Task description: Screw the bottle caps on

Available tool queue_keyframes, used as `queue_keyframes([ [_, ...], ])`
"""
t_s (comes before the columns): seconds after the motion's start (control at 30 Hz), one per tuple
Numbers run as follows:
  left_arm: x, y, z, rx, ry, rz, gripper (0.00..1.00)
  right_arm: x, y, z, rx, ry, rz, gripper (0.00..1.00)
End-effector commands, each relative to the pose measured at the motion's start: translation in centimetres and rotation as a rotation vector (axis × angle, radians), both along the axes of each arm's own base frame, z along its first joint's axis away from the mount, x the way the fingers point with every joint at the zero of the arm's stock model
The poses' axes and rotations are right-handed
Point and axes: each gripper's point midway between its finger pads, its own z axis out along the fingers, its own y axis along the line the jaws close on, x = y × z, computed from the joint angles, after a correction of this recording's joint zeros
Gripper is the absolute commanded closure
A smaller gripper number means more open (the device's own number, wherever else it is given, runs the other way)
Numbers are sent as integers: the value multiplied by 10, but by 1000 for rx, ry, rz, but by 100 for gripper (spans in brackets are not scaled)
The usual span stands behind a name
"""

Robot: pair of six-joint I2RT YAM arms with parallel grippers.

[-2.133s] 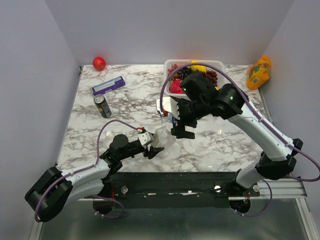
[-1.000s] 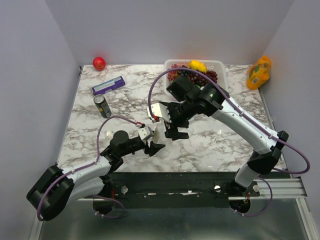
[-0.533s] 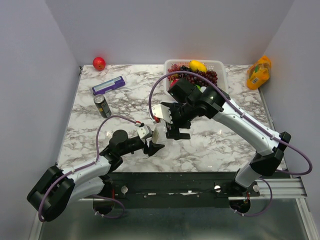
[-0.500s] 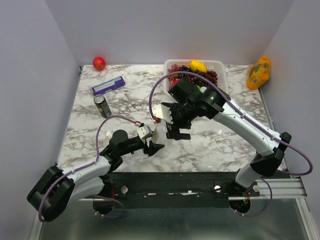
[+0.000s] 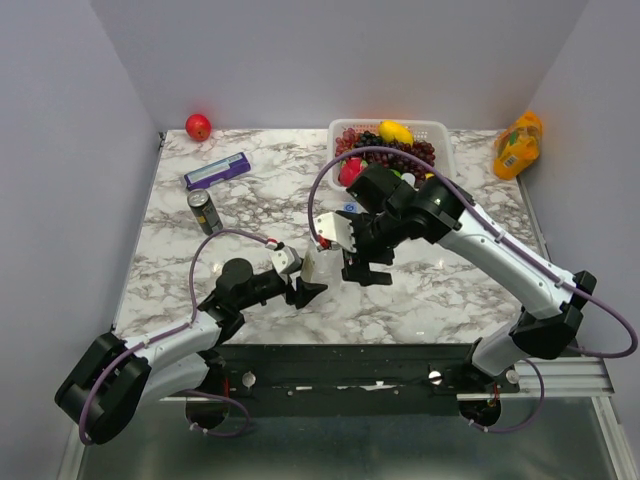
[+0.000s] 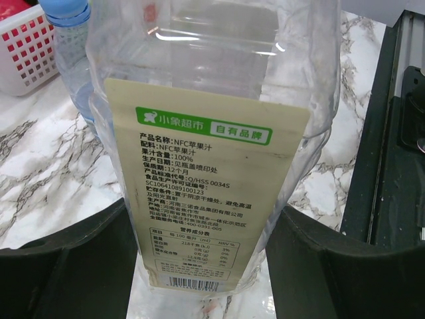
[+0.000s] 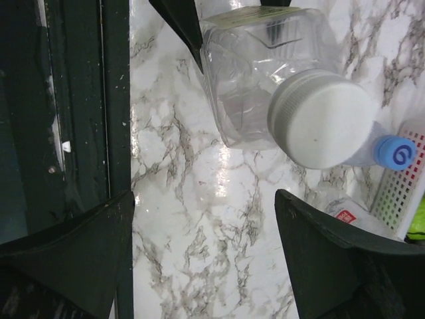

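Left wrist view: what has the left gripper (image 6: 202,219) got?
— The yellow-green-labelled bottle (image 6: 212,186), upright, clamped between both fingers, near the front edge of the tabletop (image 5: 450,290).
— And the right gripper (image 7: 204,194)?
— Spread wide, holding nothing; the white cap (image 7: 322,118) sits atop that bottle just beyond its fingertips. A blue-capped bottle (image 7: 397,154) and the fruit basket (image 5: 440,132) crowd close behind; bare marble lies open to the right.
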Motion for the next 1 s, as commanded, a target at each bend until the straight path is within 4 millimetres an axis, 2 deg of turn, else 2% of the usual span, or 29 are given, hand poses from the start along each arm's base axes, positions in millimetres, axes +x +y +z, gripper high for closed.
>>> queue_keyframes([
  [0.0,1,-3,12,-6,-68,-30,100,-10,-30,27,-42,11,-50,8],
  [0.03,0,-3,11,3,-77,-34,100,-2,-24,44,5,-31,-54,9],
  [0.1,-5,-4,10,9,-82,-64,100,7,-13,53,45,-72,-17,9],
  [0.23,-10,-7,7,41,-106,-115,100,4,4,61,132,-110,122,6],
  [0.4,-7,-7,9,84,-174,-129,100,-9,9,51,130,-107,328,5],
  [0.47,-8,-6,3,122,-193,-149,100,-17,7,45,114,-79,413,5],
  [0.6,-3,-3,3,192,-302,-165,100,-18,8,39,106,-96,480,5],
  [0.8,1,-2,3,185,-248,-144,100,-27,1,27,87,-117,581,5],
  [0.97,2,-2,10,167,-257,-131,100,-33,-5,11,52,-63,570,9],
])
